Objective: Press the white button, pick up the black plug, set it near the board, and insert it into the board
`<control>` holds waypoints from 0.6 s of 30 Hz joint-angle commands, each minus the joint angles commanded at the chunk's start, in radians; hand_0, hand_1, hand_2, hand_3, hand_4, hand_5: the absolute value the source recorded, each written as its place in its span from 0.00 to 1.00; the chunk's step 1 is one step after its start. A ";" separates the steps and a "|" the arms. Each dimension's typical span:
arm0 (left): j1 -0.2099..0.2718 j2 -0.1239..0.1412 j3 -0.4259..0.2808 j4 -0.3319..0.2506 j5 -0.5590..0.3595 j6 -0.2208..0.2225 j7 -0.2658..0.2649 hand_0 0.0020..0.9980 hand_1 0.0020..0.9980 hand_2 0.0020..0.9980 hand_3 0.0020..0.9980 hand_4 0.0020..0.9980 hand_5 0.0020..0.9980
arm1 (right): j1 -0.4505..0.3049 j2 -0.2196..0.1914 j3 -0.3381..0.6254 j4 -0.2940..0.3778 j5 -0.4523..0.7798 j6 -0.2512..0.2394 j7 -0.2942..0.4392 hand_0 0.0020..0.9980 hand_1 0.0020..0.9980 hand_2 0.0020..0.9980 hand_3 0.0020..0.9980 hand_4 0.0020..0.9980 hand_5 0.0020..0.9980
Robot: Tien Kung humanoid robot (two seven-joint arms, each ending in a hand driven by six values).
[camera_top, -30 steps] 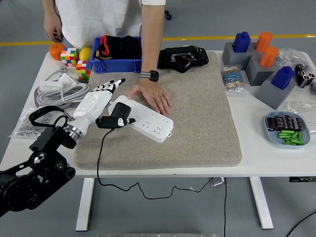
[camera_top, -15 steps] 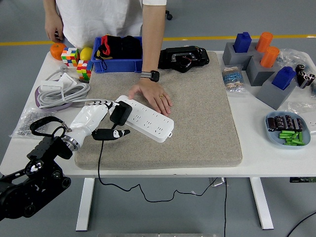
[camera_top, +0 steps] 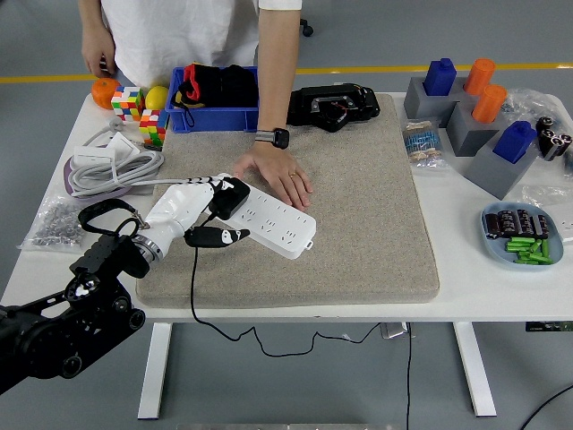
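A white power strip [camera_top: 273, 218] lies slantwise on the grey mat [camera_top: 358, 206]. My left hand [camera_top: 201, 210] is at the strip's left end, open, its fingers against the black plug [camera_top: 229, 197], which sits over that end of the strip. Its black cable [camera_top: 192, 278] hangs down over the table's front edge. A person's hand [camera_top: 277, 175] rests flat on the strip's far side, holding it. I cannot make out the white button. My right arm is out of view.
A blue bin [camera_top: 213, 112] with black items, Rubik's cubes [camera_top: 143, 116], an orange and a coiled white cable [camera_top: 112, 166] stand at the back left. A black device [camera_top: 333, 105] lies at the mat's far edge. Grey blocks and a blue tray [camera_top: 521, 235] are at the right.
My left hand has lowered the black plug onto the left end of the strip. The person's hand has stayed put.
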 joint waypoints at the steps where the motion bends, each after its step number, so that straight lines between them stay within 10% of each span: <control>1: -0.003 -0.001 0.003 0.004 -0.002 -0.001 0.001 0.82 0.85 0.75 0.71 0.90 0.53 | 0.000 0.000 0.000 0.000 0.000 0.000 0.000 0.75 0.72 0.70 0.65 0.72 0.41; 18: 0.010 0.009 -0.009 0.024 -0.024 -0.016 0.009 0.79 0.82 0.74 0.70 0.89 0.52 | 0.000 -0.001 0.002 0.002 -0.001 -0.001 0.000 0.75 0.72 0.70 0.65 0.72 0.41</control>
